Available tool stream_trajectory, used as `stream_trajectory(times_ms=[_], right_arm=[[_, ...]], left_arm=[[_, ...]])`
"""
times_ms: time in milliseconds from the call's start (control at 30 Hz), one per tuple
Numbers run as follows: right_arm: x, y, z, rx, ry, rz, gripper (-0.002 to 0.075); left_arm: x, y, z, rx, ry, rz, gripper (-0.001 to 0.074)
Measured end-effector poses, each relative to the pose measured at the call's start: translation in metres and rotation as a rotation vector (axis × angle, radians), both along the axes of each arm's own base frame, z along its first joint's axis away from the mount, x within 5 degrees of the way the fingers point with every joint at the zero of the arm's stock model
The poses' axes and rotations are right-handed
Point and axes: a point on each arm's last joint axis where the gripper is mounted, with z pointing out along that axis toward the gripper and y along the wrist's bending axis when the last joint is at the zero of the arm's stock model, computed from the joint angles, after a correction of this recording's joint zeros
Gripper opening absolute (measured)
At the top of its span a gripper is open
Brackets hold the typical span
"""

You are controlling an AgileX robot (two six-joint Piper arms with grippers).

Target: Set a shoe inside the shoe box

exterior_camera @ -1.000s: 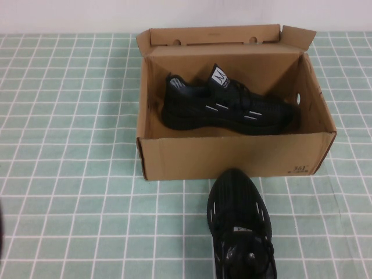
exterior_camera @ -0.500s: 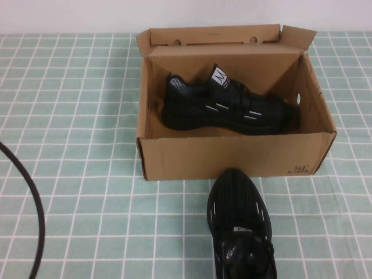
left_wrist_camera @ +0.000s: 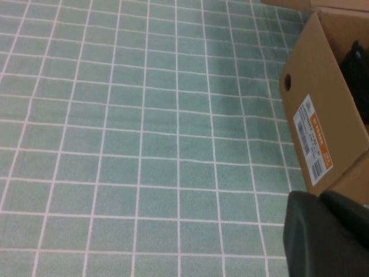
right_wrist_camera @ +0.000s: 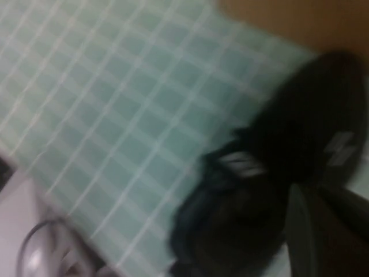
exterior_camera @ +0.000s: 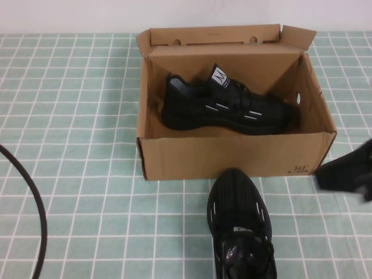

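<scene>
An open cardboard shoe box [exterior_camera: 232, 156] stands at the middle back of the table, with one black shoe [exterior_camera: 226, 107] lying inside it. A second black shoe [exterior_camera: 239, 224] lies on the table just in front of the box, toe toward it; it also shows in the right wrist view [right_wrist_camera: 288, 156]. My right gripper [exterior_camera: 325, 173] is at the right edge, level with the box's front right corner, right of the loose shoe and apart from it; it also shows in its own wrist view [right_wrist_camera: 328, 231]. My left gripper [left_wrist_camera: 326, 231] is shut and empty, high above the table, off to the left of the box.
A black cable [exterior_camera: 36, 203] of the left arm curves over the table at the front left. The green checked cloth [exterior_camera: 81, 116] lies open to the left of the box. The box's labelled end wall [left_wrist_camera: 314, 138] shows in the left wrist view.
My right gripper has come into the high view from the right edge. The left arm's cable came in at the front left half a second ago and stays there. Shoes and box have not moved.
</scene>
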Motion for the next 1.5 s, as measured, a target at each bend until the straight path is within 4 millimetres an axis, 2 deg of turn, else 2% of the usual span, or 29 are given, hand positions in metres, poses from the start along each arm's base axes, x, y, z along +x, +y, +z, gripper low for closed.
stream_trajectory(times_ms=[167, 233, 333, 500, 567, 800, 1100, 1133, 1167, 1267, 1400, 1500], right_arm=[[-0.008, 0.054, -0.025, -0.104, 0.035, 0.114, 0.0006], [-0.009, 0.069, -0.035, -0.168, 0.026, 0.098, 0.0042], [-0.009, 0.083, -0.049, -0.259, 0.016, 0.046, 0.0162], [0.000, 0.097, -0.069, -0.286, 0.138, -0.079, 0.0435], [0.003, 0.102, -0.076, -0.287, 0.165, -0.083, 0.0468], [0.013, 0.118, -0.100, -0.282, 0.242, -0.101, 0.0465], [0.025, 0.129, -0.131, -0.360, 0.267, -0.102, 0.0456], [0.026, 0.130, -0.134, -0.371, 0.249, -0.080, 0.0428], [0.028, 0.131, -0.138, -0.391, 0.226, -0.055, 0.0358], [0.032, 0.130, -0.146, -0.445, 0.190, -0.027, -0.0008], [0.033, 0.129, -0.149, -0.476, 0.145, 0.016, -0.0003], [0.030, 0.127, -0.139, -0.460, 0.109, 0.045, -0.0003]], left_arm=[[0.000, 0.000, 0.000, -0.001, 0.000, 0.000, -0.0005], [0.000, 0.000, 0.000, -0.002, 0.000, -0.001, -0.0004], [0.000, -0.001, 0.000, -0.002, 0.002, -0.010, -0.0005], [-0.001, -0.001, -0.001, 0.000, 0.013, -0.011, -0.0004], [-0.001, -0.001, -0.001, -0.001, 0.016, -0.011, -0.0004], [-0.001, -0.001, -0.001, -0.001, 0.016, -0.011, -0.0004], [-0.001, -0.001, -0.001, -0.001, 0.016, -0.011, -0.0004], [-0.001, -0.001, -0.001, -0.001, 0.016, -0.011, -0.0005], [-0.001, -0.001, -0.001, -0.001, 0.016, -0.011, -0.0005], [-0.001, -0.001, -0.001, -0.001, 0.016, -0.011, -0.0005], [-0.001, -0.001, -0.001, -0.001, 0.016, -0.011, -0.0005], [-0.001, -0.001, -0.001, -0.001, 0.016, -0.011, -0.0005]])
